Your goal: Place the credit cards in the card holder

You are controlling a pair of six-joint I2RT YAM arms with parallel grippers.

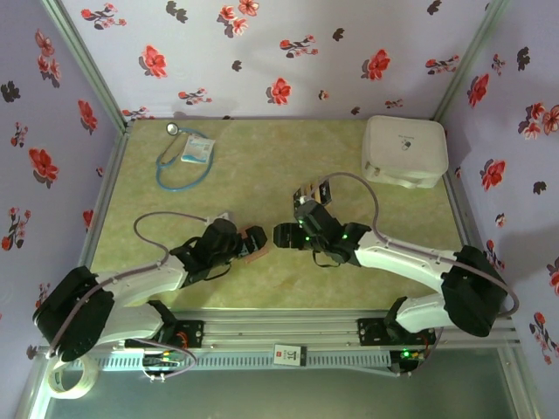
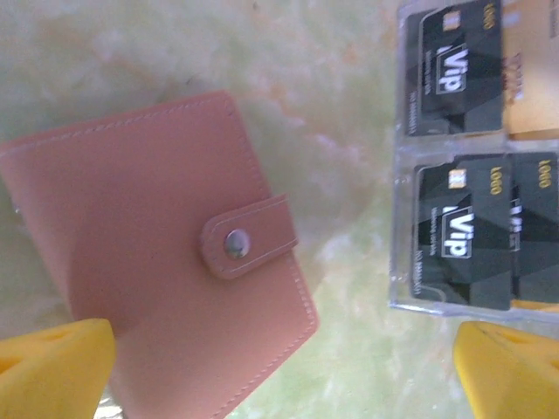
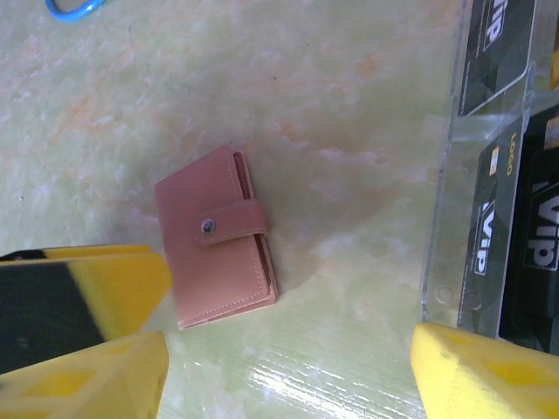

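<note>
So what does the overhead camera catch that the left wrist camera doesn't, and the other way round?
Overhead adds the stethoscope, the white case and the flowered walls. The left wrist camera adds detail: the wallet with its snap strap, and "Vip" printed on black cards in a clear sleeve. Shared: the green marbled table and the wallet, mostly hidden overhead.

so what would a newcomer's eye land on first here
The closed reddish-brown card holder, snap strap fastened, lies flat on the pale green table in the left wrist view. Beside it, apart, black VIP credit cards sit in a clear plastic sleeve. From above, a white rounded case stands back right and a blue stethoscope lies back left.
</note>
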